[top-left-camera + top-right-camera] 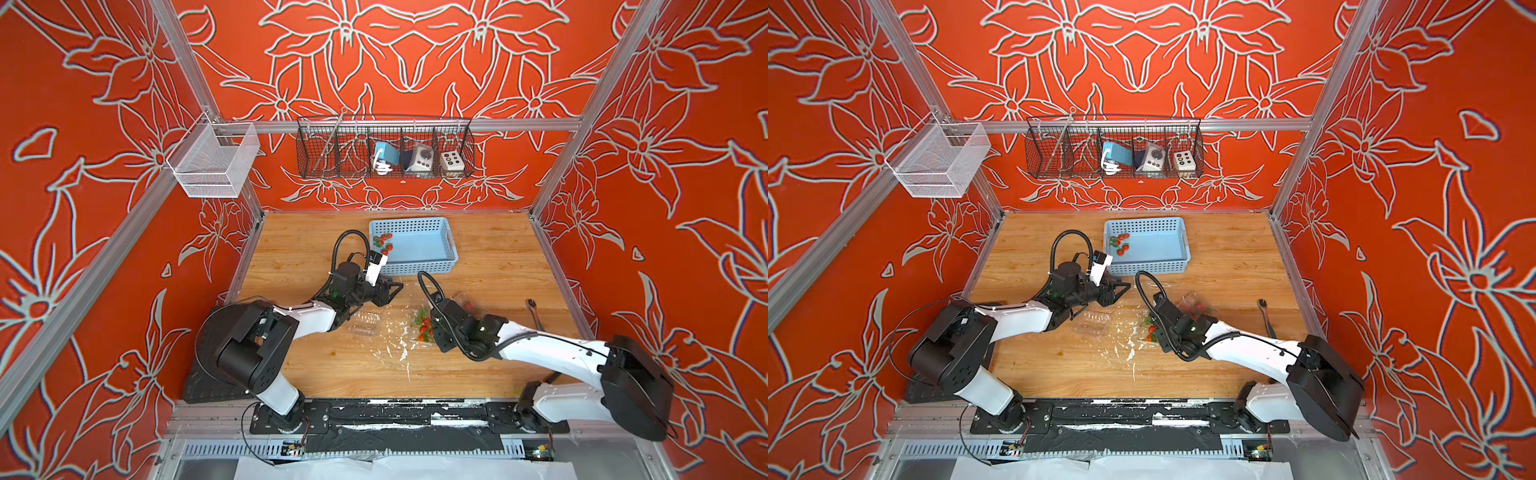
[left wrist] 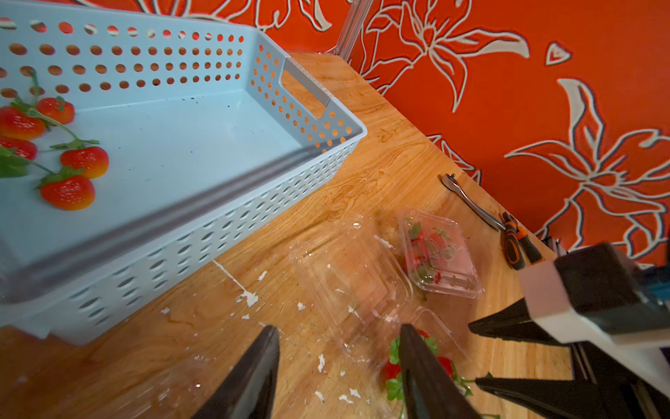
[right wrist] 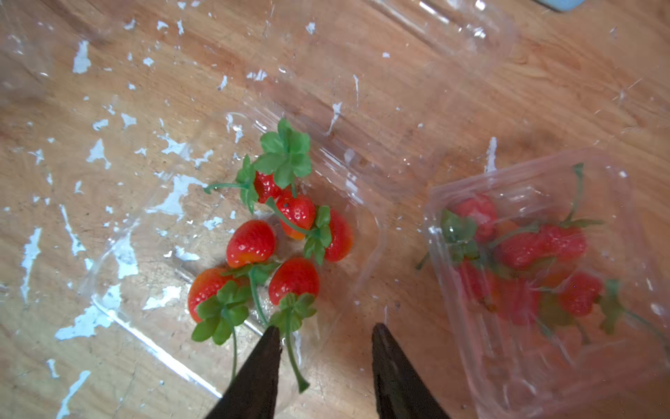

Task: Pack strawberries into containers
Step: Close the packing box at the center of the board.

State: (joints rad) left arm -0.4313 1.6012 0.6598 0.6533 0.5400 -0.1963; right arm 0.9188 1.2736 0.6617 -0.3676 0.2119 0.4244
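Note:
Several strawberries lie in an open clear container, with my right gripper open just above its edge and a green stem beside one finger. A closed container next to it holds more berries. The open container's lid lies on the wood ahead of my left gripper, which is open and empty, near the front of the blue basket. A few strawberries remain in that basket's left end. In both top views the right gripper's tips are hidden under its wrist.
A ratchet wrench and orange-handled pliers lie by the right wall. A black wire basket and a white mesh basket hang on the walls. White flecks spot the wooden tabletop.

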